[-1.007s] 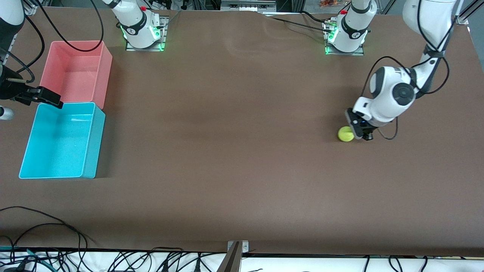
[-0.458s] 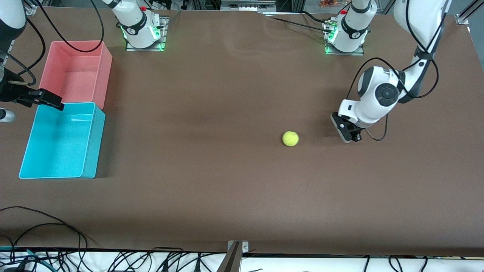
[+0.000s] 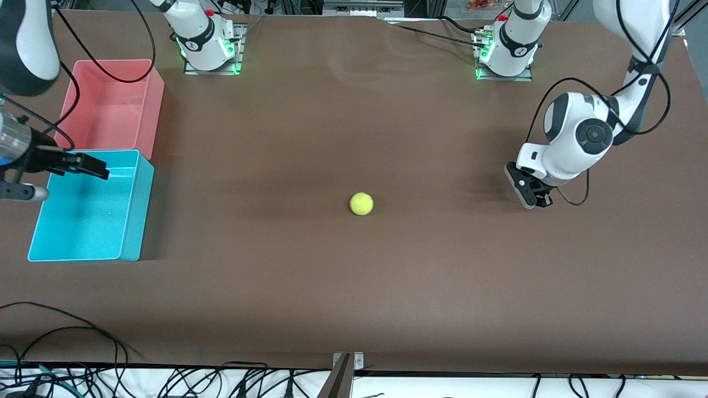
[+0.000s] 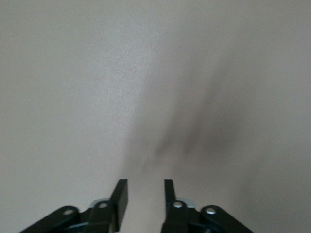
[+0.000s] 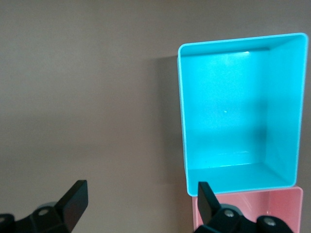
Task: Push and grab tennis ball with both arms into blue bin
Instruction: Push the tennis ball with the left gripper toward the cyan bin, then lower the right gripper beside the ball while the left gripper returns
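The tennis ball [image 3: 361, 203] lies loose mid-surface, well apart from the blue bin [image 3: 133, 221]; the left tool [image 3: 529, 193] is partly parted, empty; the right tool [image 3: 83, 165], spread wide over the bin's corner, holds nothing; the ball may stop short or drift off line.

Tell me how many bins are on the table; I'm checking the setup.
2. The blue bin sits at the right arm's end of the table; the pink bin is beside it, touching or nearly so, farther from the front camera. None appear hidden.
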`<state>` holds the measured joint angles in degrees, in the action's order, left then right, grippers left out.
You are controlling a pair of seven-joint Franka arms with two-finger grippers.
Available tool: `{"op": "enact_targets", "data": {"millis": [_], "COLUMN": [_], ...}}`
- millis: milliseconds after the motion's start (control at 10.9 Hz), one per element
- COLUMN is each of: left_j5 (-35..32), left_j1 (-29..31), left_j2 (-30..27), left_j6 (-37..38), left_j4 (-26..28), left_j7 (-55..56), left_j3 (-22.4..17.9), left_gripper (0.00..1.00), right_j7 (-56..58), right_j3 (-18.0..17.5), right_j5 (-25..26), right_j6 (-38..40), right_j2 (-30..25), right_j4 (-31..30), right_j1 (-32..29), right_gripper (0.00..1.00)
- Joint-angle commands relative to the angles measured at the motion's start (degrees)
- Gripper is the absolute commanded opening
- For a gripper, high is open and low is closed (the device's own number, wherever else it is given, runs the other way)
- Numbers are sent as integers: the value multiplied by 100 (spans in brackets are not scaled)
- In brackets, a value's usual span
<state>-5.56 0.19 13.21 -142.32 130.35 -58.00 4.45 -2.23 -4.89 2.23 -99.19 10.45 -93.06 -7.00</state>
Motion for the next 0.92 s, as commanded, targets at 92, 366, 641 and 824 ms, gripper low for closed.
{"op": "enact_targets", "data": {"millis": [92, 366, 641, 824], "left_j5": [-94, -94, -103, -103], "left_j1": [-10, -1, -1, -1], "left_j2": [-749, -1275, -1889, -2260], "left_j6": [547, 591, 609, 617], "left_j4": [96, 253, 210, 97], "left_j7": [-1, -1, -80, -53], "left_j3": [-15, -15, -15, 29], "left_gripper": [100, 100, 100, 100], "right_j7": [346, 416, 776, 689], "right_j3": [-223, -249, -241, -241], "right_j5": [-91, -82, -91, -170], "right_j6": [-258, -259, -618, -881], "right_j2": [388, 370, 370, 379], "right_j4": [-133, -335, -818, -985], "right_j1": [41, 94, 85, 94], "right_gripper": [100, 100, 100, 100]}}
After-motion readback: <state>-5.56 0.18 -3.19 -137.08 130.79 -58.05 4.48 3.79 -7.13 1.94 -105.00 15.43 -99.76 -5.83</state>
